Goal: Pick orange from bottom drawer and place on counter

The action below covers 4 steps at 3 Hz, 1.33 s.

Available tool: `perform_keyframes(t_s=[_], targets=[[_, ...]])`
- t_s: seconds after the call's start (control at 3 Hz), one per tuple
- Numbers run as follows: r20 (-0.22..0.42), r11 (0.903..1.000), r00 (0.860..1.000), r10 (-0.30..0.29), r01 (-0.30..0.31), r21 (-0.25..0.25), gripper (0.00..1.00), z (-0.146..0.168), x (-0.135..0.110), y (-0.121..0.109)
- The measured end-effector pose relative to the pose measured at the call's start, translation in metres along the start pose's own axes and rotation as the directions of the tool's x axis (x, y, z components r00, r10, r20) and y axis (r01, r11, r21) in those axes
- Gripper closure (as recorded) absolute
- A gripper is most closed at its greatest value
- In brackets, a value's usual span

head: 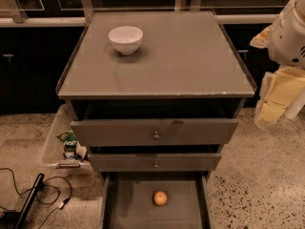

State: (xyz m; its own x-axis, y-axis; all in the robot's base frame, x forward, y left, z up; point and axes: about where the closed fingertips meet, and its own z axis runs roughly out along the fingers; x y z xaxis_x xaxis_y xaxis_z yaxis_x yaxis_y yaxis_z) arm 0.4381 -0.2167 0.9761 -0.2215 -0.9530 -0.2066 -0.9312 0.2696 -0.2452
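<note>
Down in the pulled-out bottom drawer (128,209), the orange (160,198) sits near the middle of its flat floor. On the counter (190,56) a white bowl (126,38) stands toward the back left. The gripper (279,97) hangs at the right edge, beside the counter's front corner, well apart from the orange; spread or closed, I cannot tell.

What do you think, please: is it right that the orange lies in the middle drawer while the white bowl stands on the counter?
Not quite: the camera view shows the orange in the open bottom drawer, not the middle one. The white bowl does stand on the counter; the claw hangs beyond the counter's right edge.
</note>
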Motion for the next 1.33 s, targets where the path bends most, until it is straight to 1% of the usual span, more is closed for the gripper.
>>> perform_keyframes(t_s=[0.33,0.67,1.0,1.33], targets=[[0.0,1.0,1.0,0.0,0.0,0.0,0.0,0.0,0.0,0.0],[0.002,0.9997,1.0,-0.008,0.008,-0.023,0.0,0.015,0.001,0.007],[0.012,0.9955,1.0,-0.02,0.021,-0.092,0.0,0.061,0.009,0.029],[0.015,0.9862,0.999,-0.04,0.041,-0.16,0.0,0.131,0.03,0.066]])
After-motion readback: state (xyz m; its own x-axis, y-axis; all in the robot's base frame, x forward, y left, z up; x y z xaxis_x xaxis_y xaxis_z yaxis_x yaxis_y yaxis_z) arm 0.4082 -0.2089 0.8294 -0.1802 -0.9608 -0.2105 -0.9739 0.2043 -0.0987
